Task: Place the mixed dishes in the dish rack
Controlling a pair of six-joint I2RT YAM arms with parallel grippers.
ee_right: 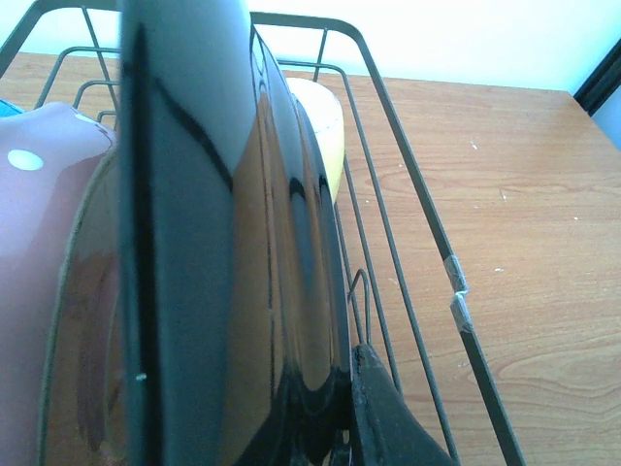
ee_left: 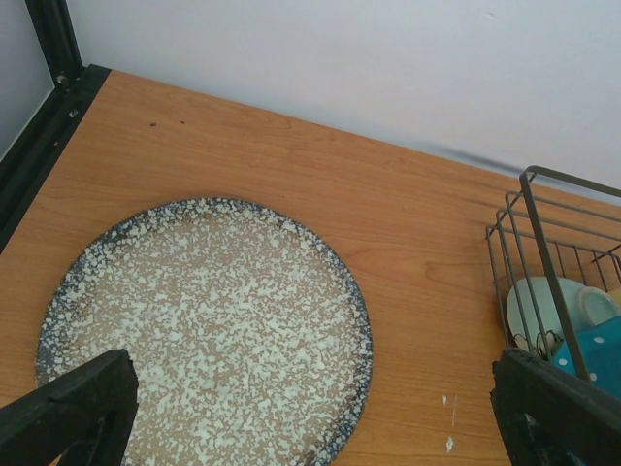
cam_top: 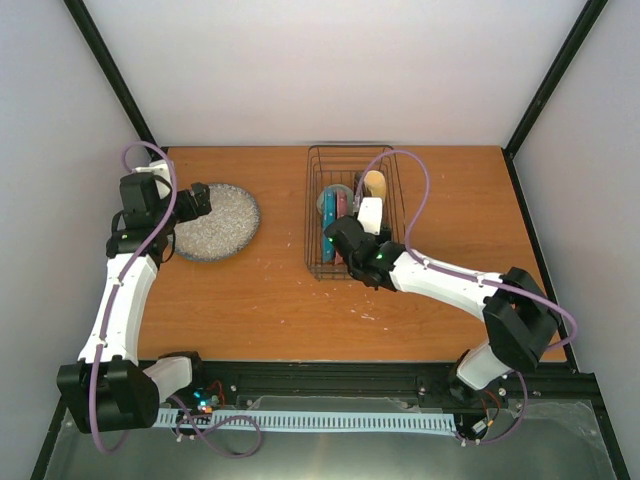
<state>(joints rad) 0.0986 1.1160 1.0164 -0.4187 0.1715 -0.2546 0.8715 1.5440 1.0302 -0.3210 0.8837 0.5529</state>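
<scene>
Tabletop (cam_top: 280,310), frame's left: only the grey speckled plate (cam_top: 215,222) waits, under my released left gripper (cam_top: 197,203); my right gripper (cam_top: 345,240) clamps a dark plate (ee_right: 194,243) inside the dish rack (cam_top: 350,149).

We see bright, even light and soft shadows; the wall (ee_right: 456,39) behind the dish rack (ee_right: 408,160) blows out; the near dark plate (ee_right: 223,252) blurs.
</scene>
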